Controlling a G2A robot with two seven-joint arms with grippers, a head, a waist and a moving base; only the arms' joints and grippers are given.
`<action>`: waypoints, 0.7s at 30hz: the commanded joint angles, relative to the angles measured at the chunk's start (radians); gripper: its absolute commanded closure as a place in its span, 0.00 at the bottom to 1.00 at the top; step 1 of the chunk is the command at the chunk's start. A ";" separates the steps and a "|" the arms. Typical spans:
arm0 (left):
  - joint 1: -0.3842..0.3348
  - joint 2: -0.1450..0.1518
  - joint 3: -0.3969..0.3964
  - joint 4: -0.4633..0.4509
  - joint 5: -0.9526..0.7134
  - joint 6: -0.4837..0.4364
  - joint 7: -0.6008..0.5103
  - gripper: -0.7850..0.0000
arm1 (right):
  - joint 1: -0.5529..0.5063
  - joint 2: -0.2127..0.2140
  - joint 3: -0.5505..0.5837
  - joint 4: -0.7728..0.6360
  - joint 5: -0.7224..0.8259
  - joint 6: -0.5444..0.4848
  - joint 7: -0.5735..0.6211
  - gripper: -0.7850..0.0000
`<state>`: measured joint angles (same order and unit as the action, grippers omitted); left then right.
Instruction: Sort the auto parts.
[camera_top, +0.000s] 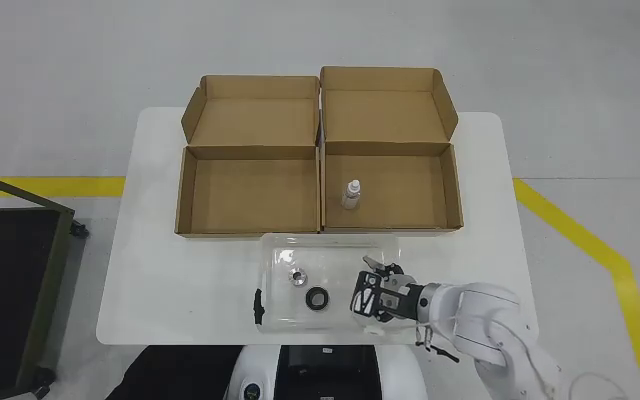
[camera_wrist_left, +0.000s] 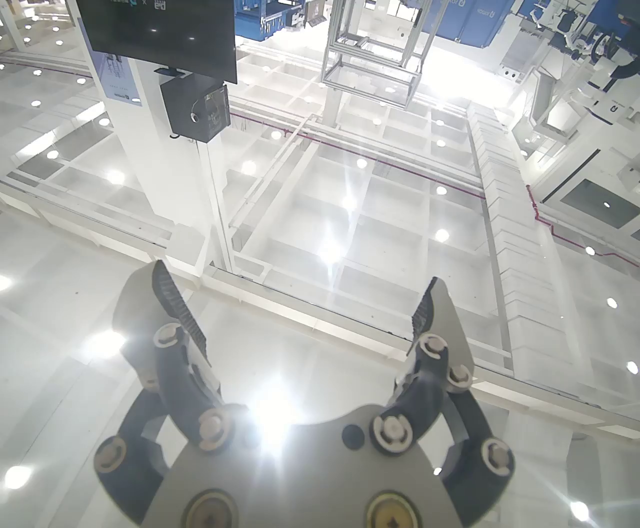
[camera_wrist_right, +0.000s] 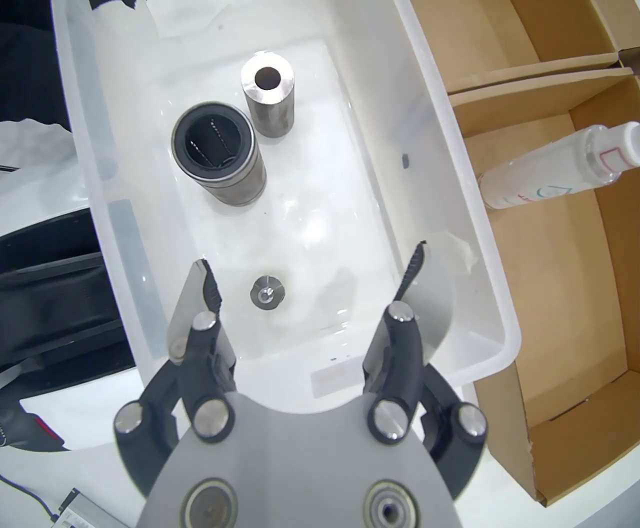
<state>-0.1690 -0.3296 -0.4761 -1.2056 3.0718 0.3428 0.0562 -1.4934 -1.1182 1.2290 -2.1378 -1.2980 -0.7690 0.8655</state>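
Metal part (camera_wrist_right: 268, 295) in clear bin (camera_wrist_right: 435, 100), R gripper (camera_wrist_right: 312, 255) over it — jaws apart.

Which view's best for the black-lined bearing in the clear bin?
Right wrist view: the linear bearing stands upright, bore and steel shell both plain. Top view gives just a small dark ring. Left wrist view faces the ceiling.

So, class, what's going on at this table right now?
The right gripper hangs over the clear plastic bin, jaws open above a small silver metal fitting. A black-lined steel cylinder and a plain steel sleeve stand farther along the bin. A white plastic bottle sits in one brown cardboard box. The left gripper points at the ceiling, jaws open, empty.
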 joint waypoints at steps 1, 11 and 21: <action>0.000 0.000 0.000 0.000 0.000 0.000 0.000 0.00 | 0.008 0.001 -0.009 0.008 0.004 0.003 0.015 0.30; 0.000 0.000 0.000 0.000 0.000 0.000 0.000 0.00 | 0.054 0.008 -0.053 0.061 0.062 -0.021 0.102 0.39; 0.000 0.000 0.000 0.000 0.000 0.000 0.000 0.00 | 0.119 0.015 -0.118 0.128 0.100 -0.014 0.172 0.51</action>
<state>-0.1690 -0.3296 -0.4761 -1.2056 3.0718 0.3428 0.0562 -1.3806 -1.1044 1.1186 -2.0186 -1.1984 -0.7841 1.0363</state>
